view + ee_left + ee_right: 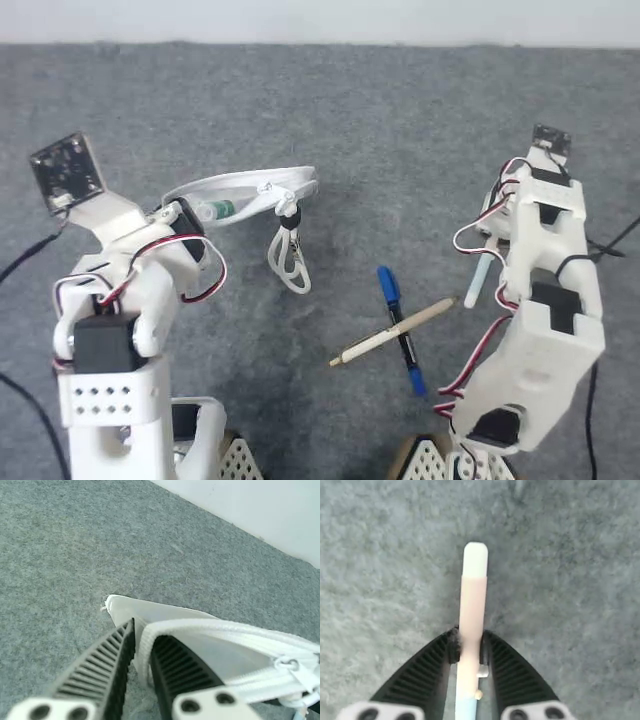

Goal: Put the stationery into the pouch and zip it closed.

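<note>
Left gripper (142, 630): clenched on the pouch (210, 645), with the white band of its zip rim pinched between the jaws. I judge this hold is meant to lift the mouth off the grey mat (380, 120) and keep it presented toward my other arm. Right gripper (469, 641): closed across the barrel of a pale pen (473, 590), the capped end projecting clear beyond the jaws, which should suit feeding it in end first. The wrist views confirm both grips at close range, and the left one shows the zip pull (288, 664) sitting along the rim, so the zip is not yet drawn. The high view supplies the layout: the pale pen lies well apart from the pouch. A blue pen (388, 285) and a beige pen (440, 308) lie crossed and touching on the mat between my arms. A greenish item (218, 208) appears to be inside the pouch, though I cannot identify it. A cord loop (290, 258) hangs from the pouch. Judgement: loading incomplete, closing not begun.
</note>
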You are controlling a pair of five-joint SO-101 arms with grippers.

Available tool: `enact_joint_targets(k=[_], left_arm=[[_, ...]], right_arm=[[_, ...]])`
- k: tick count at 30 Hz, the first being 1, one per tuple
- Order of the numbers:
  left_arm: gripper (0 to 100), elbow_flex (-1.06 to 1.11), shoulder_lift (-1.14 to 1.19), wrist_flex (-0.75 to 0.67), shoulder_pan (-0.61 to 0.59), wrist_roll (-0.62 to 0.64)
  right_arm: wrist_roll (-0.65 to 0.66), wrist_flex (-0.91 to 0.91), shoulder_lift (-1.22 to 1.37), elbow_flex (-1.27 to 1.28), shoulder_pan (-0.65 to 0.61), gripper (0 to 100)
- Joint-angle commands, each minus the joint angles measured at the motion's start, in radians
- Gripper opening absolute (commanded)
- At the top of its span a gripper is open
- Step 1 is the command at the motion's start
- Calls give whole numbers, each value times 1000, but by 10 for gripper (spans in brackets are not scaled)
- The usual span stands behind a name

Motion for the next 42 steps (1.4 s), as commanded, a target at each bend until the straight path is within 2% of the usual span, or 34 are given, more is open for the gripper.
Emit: enact_joint_targets(k=[1,17,31,36,42], left_arm=[[9,-5,8,-37,-5,14],[9,-5,8,-37,-5,14],[9,-5,8,-37,-5,14],[9,-5,8,-37,-5,14],[9,-5,8,-37,-5,14]], right_arm=[[-83,91,-113,-40,-42,6],[-109,484,-473,-35,-242,6],[-109,653,-753,-31,-325,6],[-109,624,-880,58,-372,6],[-109,483,-1064,255,-412,6]])
